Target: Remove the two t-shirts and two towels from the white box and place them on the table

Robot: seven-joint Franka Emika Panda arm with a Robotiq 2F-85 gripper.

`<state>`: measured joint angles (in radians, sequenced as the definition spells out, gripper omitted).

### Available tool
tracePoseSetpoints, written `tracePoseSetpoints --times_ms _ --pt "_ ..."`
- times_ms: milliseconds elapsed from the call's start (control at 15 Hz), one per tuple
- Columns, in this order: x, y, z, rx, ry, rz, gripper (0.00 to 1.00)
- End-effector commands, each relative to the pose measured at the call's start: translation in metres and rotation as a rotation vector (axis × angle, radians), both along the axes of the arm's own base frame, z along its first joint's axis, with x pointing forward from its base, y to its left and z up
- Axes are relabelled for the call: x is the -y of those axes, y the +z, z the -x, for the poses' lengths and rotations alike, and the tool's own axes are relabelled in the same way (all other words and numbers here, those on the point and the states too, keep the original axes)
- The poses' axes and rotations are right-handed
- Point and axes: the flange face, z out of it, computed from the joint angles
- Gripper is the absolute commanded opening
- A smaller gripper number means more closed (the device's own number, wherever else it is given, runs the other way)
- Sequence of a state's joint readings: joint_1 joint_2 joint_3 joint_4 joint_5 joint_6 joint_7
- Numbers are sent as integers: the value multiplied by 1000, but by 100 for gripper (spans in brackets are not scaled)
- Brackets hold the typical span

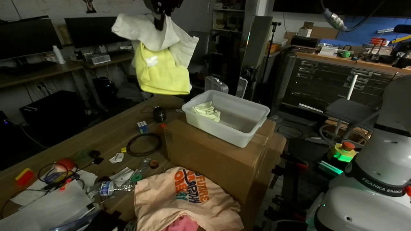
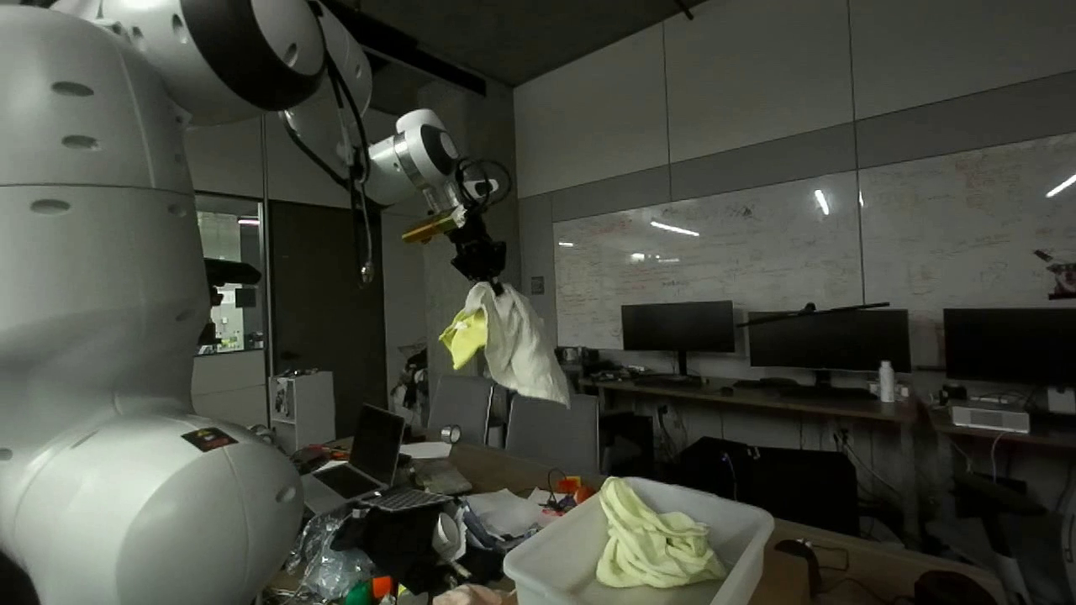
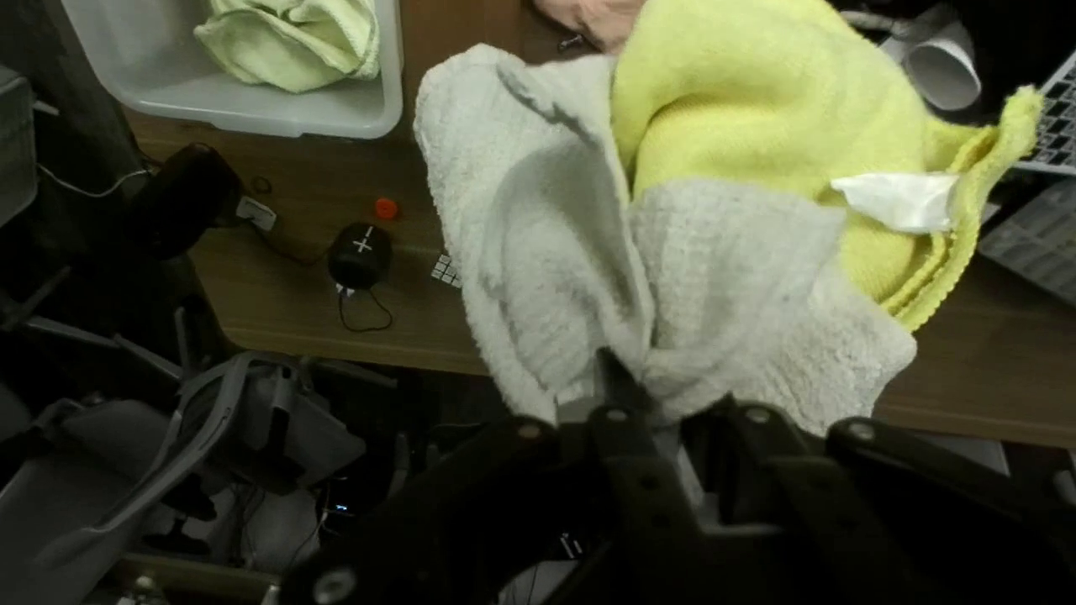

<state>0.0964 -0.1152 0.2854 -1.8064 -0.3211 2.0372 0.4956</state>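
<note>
High above the table (image 1: 109, 131), my gripper (image 3: 668, 382) is shut on a white towel (image 3: 546, 252) that hangs in loose folds. A bright yellow towel (image 3: 773, 92) with a white tag hangs together with it; where that one is held is hidden by the white cloth. In both exterior views the gripper (image 1: 159, 24) stands well clear of the white box (image 1: 221, 131). Inside the box lies one crumpled pale yellow-green cloth (image 2: 647, 538), at one end. A peach t-shirt (image 1: 163, 189) with coloured lettering lies on the table, and pink cloth (image 1: 183, 223) shows under its edge.
The white box rests on a brown cardboard box (image 1: 212, 157). Around them on the table are a black speaker (image 1: 159, 114), a puzzle cube (image 1: 142, 127), a coiled cable (image 1: 144, 154), a plastic bottle (image 1: 107, 188), papers (image 1: 54, 205) and a laptop (image 2: 376, 445).
</note>
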Motion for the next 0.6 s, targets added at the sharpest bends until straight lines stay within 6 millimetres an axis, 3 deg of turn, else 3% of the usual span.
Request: tracePoseSetpoints --times_ms 0,333,533 --pt "-15 -4 -8 -9 70 118 44" --pt "-4 -12 -13 -32 90 192 79" --pt "36 -17 -19 -96 38 173 99"
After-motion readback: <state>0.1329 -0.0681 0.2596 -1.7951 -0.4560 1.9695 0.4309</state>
